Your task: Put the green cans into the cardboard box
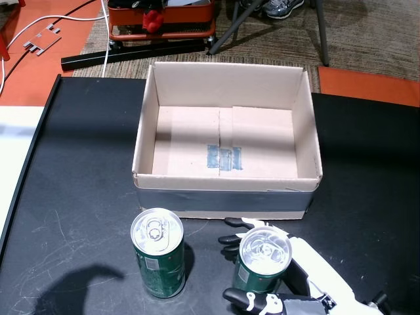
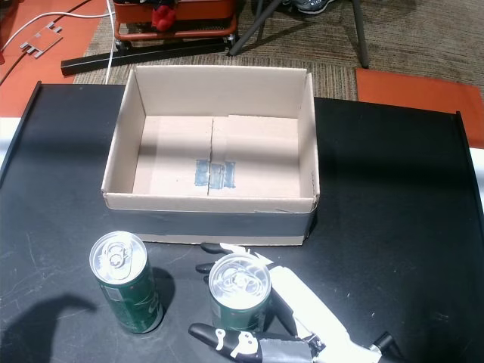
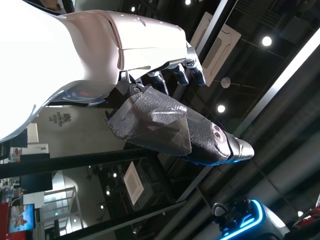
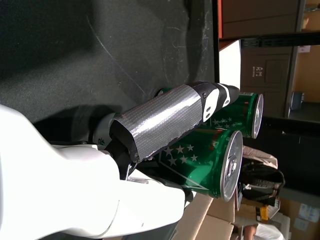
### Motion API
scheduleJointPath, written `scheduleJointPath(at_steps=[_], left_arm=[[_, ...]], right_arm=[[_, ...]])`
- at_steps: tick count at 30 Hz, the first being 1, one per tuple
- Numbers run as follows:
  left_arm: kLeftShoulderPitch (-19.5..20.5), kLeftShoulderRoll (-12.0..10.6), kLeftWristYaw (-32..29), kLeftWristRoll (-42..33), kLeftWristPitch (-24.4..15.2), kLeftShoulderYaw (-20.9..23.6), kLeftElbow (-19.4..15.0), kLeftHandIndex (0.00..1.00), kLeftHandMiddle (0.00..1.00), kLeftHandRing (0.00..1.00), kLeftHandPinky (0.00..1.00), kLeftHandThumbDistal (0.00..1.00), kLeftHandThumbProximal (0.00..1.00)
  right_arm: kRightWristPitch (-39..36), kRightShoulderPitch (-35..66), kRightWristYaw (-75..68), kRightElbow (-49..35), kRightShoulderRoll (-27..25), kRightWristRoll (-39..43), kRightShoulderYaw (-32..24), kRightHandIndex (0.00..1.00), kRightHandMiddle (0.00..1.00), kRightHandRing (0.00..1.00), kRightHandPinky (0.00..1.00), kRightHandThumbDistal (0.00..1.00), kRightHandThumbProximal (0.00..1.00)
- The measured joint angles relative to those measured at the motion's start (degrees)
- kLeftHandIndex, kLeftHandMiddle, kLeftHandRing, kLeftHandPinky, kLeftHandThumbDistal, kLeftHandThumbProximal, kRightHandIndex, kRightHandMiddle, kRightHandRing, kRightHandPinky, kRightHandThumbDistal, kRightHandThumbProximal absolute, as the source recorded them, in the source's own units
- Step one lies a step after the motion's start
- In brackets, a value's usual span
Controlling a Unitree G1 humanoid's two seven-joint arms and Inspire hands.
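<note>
Right hand open around one green can; the cardboard box holds no cans yet.

The can to be grasped stands upright on the black table (image 1: pixel 367 190), just near of the cardboard box (image 1: pixel 226 200), with the right hand (image 1: pixel 298 279) open about it — taped thumb on the near side, fingers (image 1: pixel 231 240) on the far side. The second can (image 1: pixel 157 252) stands just to its left, apart from it. The left hand (image 3: pixel 165 100) is absent from both head views; its wrist view shows it raised toward the ceiling, fingers loosely apart, holding nothing. Risks, as judged: the can must clear the box's near wall, so too low a lift would strike the rim — and a sideways swing could topple its neighbour.
</note>
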Motion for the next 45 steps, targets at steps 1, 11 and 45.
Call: scheduleJointPath(at_steps=[1,11,45], left_arm=[[0.0,0.0,0.0,0.0,0.0,0.0,0.0,0.65,0.78,0.89,0.86,0.93,0.63],[0.3,0.0,0.0,-0.1,0.5,0.0,0.0,0.65,0.77,0.88,0.85,0.93,0.59],[0.7,-0.1,0.2,-1.0,1.8,0.0,-0.3,0.64,0.74,0.88,0.87,0.87,0.63]], right_arm=[[0.0,0.0,0.0,0.0,0.1,0.0,0.0,0.74,0.76,0.80,0.88,1.00,0.49],[0.3,-0.3,0.2,0.9,0.6,0.3,-0.3,0.69,0.72,0.77,0.83,1.00,0.44],[-2.0,-2.5,1.7,5.2,3.6,2.5,-3.5,0.37,0.37,0.40,0.40,1.00,0.34]])
